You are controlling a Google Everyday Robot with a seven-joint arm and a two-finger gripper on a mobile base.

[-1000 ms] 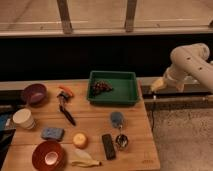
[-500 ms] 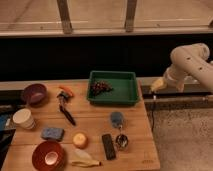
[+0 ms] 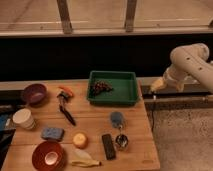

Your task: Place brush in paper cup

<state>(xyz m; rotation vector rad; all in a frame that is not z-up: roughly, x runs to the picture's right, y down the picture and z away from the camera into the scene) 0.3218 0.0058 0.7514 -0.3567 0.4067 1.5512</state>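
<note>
"One thing first: where do you have the gripper?"

"I have the gripper [image 3: 154, 88] off the right end of the table [image 3: 137, 152], hanging in the air just past the near right corner of the green tray [image 3: 114, 101]. Its fingers stand spread, and I see nothing between them. The pale arm runs up and away toward the right edge of my view."

"And the brush?"

"I see the brush [image 3: 66, 109] lying flat on the left half of the table, well apart from the gripper. Its wider head points toward the back, close to a small orange thing [image 3: 66, 91], and the black handle slants toward the front and to the right."

"The paper cup?"

"I find the paper cup [image 3: 23, 119] upright near the left edge, left of the brush and not touching it. A purple bowl [image 3: 34, 93] sits behind the cup, and a red bowl [image 3: 48, 155] sits at the front edge. A blue sponge [image 3: 52, 133] lies between the cup and the red bowl."

"What else is on the table?"

"I see a dark bunch [image 3: 101, 87] lying in the tray at the back. In front of the tray there's a blue-topped metal utensil [image 3: 119, 131] with a flat black bar [image 3: 108, 146] just beside it. Left of those I see a round orange fruit [image 3: 80, 140] and, at the front edge, a pale yellow thing [image 3: 85, 160]."
</note>
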